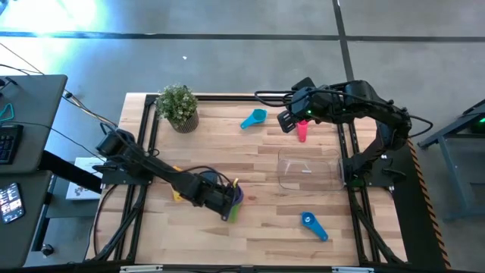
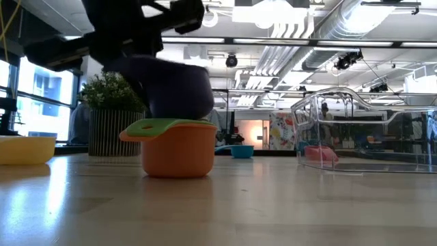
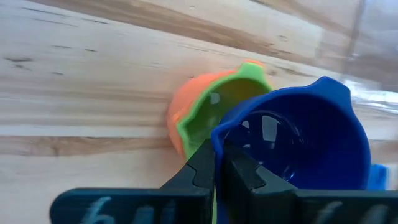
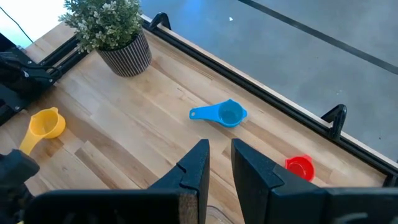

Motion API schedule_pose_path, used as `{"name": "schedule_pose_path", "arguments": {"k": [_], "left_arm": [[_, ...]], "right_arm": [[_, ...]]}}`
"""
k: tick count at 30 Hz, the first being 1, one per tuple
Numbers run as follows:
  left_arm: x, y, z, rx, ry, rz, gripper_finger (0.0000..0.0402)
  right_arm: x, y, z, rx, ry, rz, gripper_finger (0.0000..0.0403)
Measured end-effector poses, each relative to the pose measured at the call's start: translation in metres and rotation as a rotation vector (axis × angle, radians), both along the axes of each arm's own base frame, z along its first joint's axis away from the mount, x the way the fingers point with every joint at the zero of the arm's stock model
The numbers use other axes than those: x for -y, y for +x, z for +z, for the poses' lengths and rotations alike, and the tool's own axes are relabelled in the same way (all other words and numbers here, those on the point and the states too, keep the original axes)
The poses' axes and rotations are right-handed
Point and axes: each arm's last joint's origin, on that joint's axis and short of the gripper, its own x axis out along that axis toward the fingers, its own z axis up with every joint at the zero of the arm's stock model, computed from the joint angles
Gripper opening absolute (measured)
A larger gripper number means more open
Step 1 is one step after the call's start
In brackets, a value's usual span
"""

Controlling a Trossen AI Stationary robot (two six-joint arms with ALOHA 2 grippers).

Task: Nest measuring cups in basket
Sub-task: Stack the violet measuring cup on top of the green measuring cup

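Observation:
A salmon cup (image 2: 179, 154) stands on the table with a green cup (image 3: 205, 118) nested in it. A purple cup (image 3: 298, 140) is right over them, its bottom sunk behind the green rim (image 2: 174, 125), with my left gripper (image 3: 216, 165) shut on it. My right gripper (image 4: 219, 165) hangs high over the table's far right, slightly open with nothing between its fingers. The clear basket (image 1: 309, 168) stands at the right. Lying loose on the table are a yellow cup (image 4: 45, 124), a light blue cup (image 4: 224, 114), a magenta cup (image 4: 300, 167) and a blue cup (image 1: 313, 225). My left gripper pinches the purple cup's rim wall (image 3: 217, 134), one finger inside the bowl and one outside. The fingers slant steeply down from the table's left. The cup stays upright, mouth up, over the green cup; whether it rests in that cup cannot be told.
A potted plant (image 1: 179, 106) stands at the far left corner. Black frame rails (image 1: 148, 144) run along the table's edges. Bare wood lies between the cup stack and the basket.

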Motion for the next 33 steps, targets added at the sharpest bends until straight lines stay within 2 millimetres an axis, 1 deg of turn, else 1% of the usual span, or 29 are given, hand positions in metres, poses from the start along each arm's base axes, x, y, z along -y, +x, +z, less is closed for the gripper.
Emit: {"name": "schedule_pose_path", "arguments": {"k": [5,14,19,25,33], "left_arm": [[-0.0002,0.0031,-0.0068,-0.017,-0.009,0.0,0.0005],[-0.0006,0.0014,-0.0074,-0.043,-0.018,-0.005,0.0005],[-0.0042,0.0024,-0.0076,-0.049,-0.019,0.004,0.0006],[-0.0079,0.0042,-0.0078,-0.061,-0.045,0.0,0.0025],[-0.0072,0.0057,-0.0073,-0.048,-0.049,-0.018,0.0056]], "right_arm": [[0.0,0.0,0.0,0.0,0.0,0.0,0.006],[-0.0001,0.0,-0.0001,0.0,0.003,0.002,0.006],[-0.0008,0.0002,-0.0004,-0.009,0.017,0.031,0.006],[-0.0009,0.0002,-0.0004,-0.009,0.019,0.031,0.006],[-0.0007,0.0002,-0.0003,-0.009,0.014,0.028,0.006]]}}
